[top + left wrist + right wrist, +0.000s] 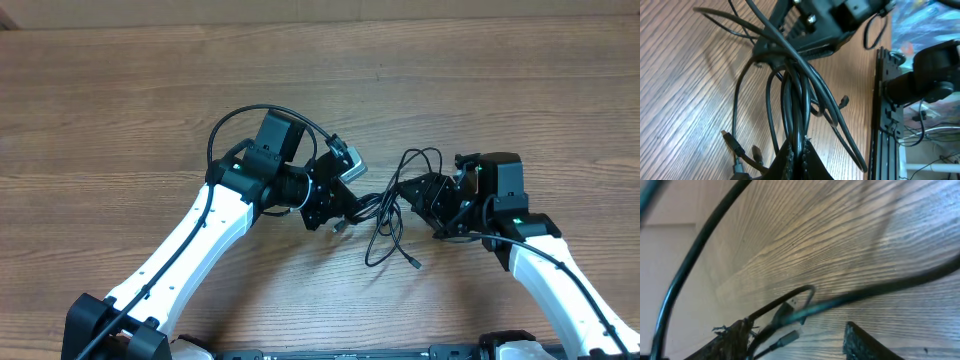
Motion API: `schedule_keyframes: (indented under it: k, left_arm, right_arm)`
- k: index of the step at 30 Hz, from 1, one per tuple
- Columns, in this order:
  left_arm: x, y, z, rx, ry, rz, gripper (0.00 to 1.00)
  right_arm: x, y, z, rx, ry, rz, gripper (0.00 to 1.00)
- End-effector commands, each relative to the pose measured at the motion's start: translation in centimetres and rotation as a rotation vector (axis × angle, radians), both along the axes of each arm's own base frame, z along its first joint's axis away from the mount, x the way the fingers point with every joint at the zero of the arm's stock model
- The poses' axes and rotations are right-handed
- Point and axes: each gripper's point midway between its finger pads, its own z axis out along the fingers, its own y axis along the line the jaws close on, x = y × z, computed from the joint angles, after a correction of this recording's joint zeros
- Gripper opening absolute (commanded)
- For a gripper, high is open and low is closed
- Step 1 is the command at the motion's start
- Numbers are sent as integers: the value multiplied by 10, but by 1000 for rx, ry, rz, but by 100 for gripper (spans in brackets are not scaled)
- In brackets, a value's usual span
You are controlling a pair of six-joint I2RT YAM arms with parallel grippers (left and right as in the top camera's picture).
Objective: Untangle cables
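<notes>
Left gripper (799, 160) clamps the cables (790, 100); right gripper (794, 327), jaws apart beside them, risks cinching the tangle tighter by pulling

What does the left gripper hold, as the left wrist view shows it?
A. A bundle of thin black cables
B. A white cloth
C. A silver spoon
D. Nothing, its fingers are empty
A: the left gripper is shut on the cables, whose black strands run straight down into its closed fingertips at the bottom of the picture.
</notes>
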Motion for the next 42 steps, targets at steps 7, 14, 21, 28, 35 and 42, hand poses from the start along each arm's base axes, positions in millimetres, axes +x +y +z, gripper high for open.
schedule_keyframes:
  k: [7, 14, 21, 28, 35, 42]
  left_arm:
    - [-5, -9, 12, -65, 7, -47, 4]
    - [-5, -9, 12, -64, 9, -47, 4]
    - [-6, -8, 11, -60, 17, -46, 4]
    - [-7, -7, 10, -53, 24, -44, 4]
    - [-7, -7, 10, -53, 24, -44, 4]
    - [-4, -3, 5, -20, 17, -24, 4]
  right_arm:
    - [11, -2, -1, 0, 0, -31, 34]
    - [12, -4, -2, -13, -1, -41, 9]
    - [12, -23, -18, -124, 31, -109, 4]
    - [-3, -68, -47, -368, 138, -241, 4]
    - [-16, -97, -58, -526, 194, -309, 4]
    - [-19, -122, -59, -655, 195, -374, 4]
